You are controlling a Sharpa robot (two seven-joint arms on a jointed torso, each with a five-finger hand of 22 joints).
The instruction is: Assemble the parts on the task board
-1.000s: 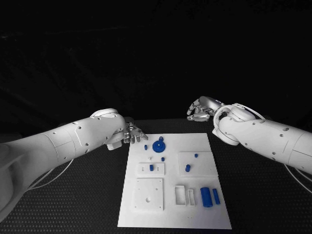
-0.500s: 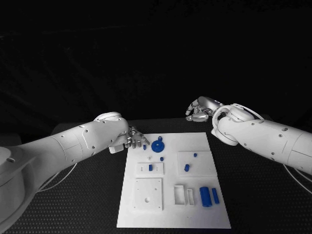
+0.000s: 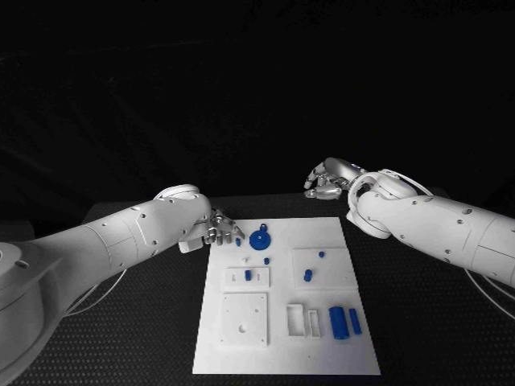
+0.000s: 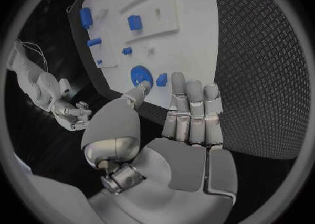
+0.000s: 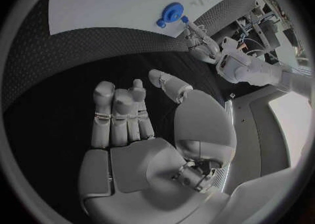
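The white task board (image 3: 327, 354) lies lengthwise in the middle of the black table. At its far end sit a round blue disc (image 3: 261, 239) and a small blue piece (image 3: 239, 240). My left hand (image 3: 220, 229) hovers at the board's far left corner, just beside that small piece, fingers straight and holding nothing. In the left wrist view its fingers (image 4: 190, 109) point toward the disc (image 4: 140, 74) and small piece (image 4: 161, 79). My right hand (image 3: 327, 178) is raised beyond the board's far right corner, apart from it, empty, with its fingers (image 5: 118, 111) curled.
More blue parts stand on the board: small pegs mid-board (image 3: 249, 275) (image 3: 307, 277) (image 3: 323, 256) and two larger blue blocks (image 3: 339, 322) near the front right. White raised blocks (image 3: 245, 319) sit at the front left. Black table (image 3: 153, 338) surrounds the board.
My left hand has come down and in toward the board's far left corner, closer to the small blue piece. The right hand has barely moved.
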